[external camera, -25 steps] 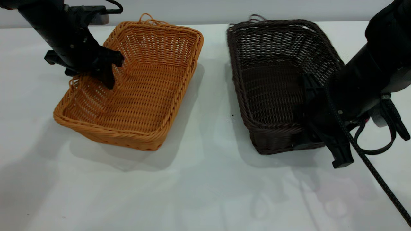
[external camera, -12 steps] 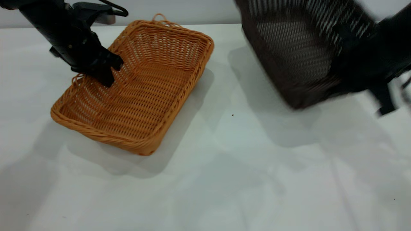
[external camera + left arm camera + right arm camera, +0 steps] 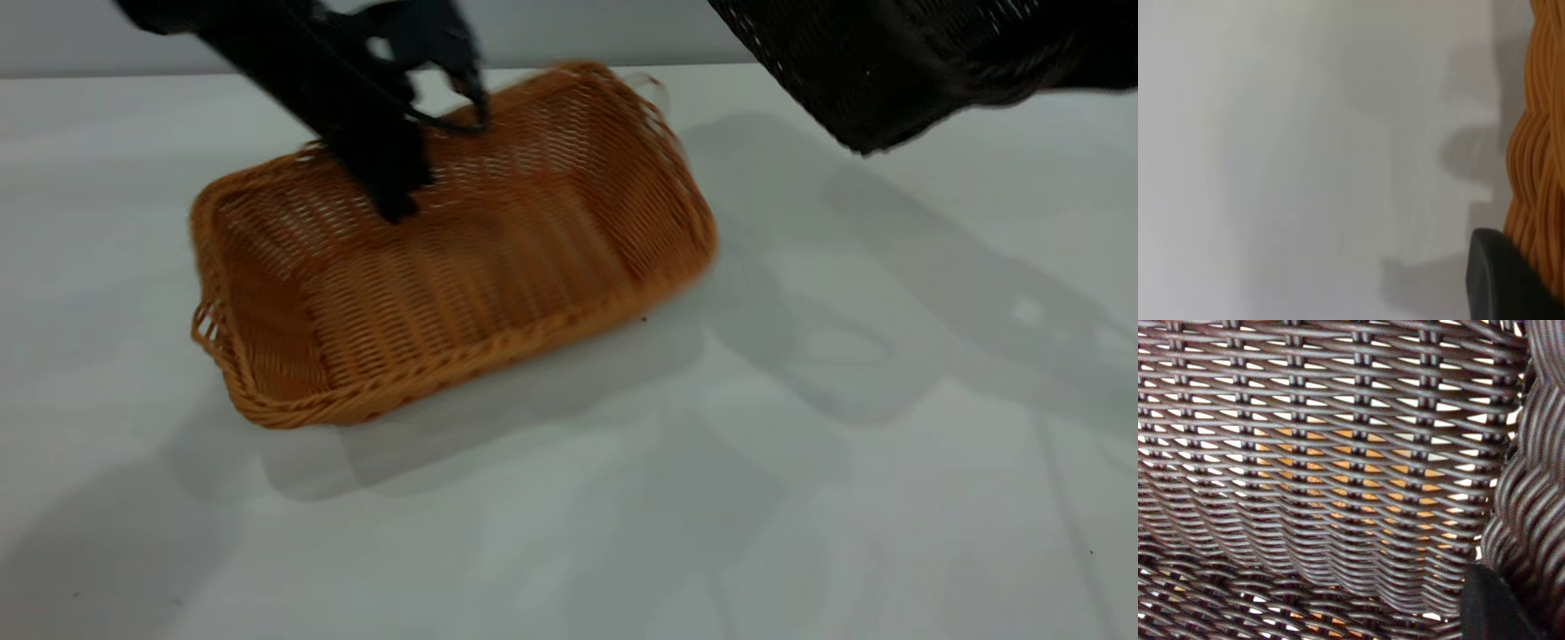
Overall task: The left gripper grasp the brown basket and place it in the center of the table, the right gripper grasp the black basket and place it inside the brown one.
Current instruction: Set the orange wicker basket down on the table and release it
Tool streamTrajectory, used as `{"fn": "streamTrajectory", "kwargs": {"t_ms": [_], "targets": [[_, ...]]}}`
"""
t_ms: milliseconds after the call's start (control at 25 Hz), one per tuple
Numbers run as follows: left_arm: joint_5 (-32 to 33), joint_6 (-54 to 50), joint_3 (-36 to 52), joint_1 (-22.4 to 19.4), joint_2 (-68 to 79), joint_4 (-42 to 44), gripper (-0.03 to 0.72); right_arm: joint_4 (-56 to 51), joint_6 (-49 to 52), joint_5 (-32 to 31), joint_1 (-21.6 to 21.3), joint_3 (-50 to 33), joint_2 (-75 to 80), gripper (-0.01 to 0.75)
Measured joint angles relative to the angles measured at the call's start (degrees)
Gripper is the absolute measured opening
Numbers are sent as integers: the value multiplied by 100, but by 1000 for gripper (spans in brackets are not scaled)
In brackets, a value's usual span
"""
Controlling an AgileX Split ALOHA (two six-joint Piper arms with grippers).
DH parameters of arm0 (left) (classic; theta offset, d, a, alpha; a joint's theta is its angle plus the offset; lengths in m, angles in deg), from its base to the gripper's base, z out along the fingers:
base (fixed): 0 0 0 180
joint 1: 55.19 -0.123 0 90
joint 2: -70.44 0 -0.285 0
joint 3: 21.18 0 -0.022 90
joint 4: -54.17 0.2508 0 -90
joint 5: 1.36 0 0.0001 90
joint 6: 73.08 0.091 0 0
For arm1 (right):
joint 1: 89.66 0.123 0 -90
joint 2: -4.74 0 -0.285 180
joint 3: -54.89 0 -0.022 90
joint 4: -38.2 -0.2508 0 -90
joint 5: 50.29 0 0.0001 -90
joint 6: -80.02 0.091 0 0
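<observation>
The brown basket (image 3: 498, 258) lies near the middle of the table (image 3: 569, 498), long side toward the camera, its far side tipped up a little. My left gripper (image 3: 391, 200) is shut on its far long rim; in the left wrist view one finger (image 3: 1505, 283) presses against the braided orange rim (image 3: 1538, 153). The black basket (image 3: 871, 71) hangs in the air at the top right, above the table. My right gripper is shut on its rim; in the right wrist view one finger (image 3: 1498, 607) lies by the dark braided rim (image 3: 1531, 487). Orange shows through the weave.
The white table stretches bare in front and to the right (image 3: 889, 444), crossed only by shadows of the arms and baskets. A pale wall (image 3: 578, 31) runs behind the table's far edge.
The left gripper has swung the brown basket round and dragged it right, toward the table's middle. The right gripper has lifted the black basket off the table, up and to the right.
</observation>
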Motion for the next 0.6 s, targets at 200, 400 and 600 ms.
{"fn": "streamTrajectory", "kwargs": {"t_ms": [200, 400, 600], "targets": [[-163, 982, 0, 464, -24, 11, 78, 640, 150, -643, -6, 701, 0, 92], [-324, 1136, -6, 594, 13, 66, 78, 736, 236, -667, -17, 1032, 0, 92], [-432, 1019, -46, 599, 106, 96, 87, 796, 252, -744, -17, 1037, 0, 92]]}}
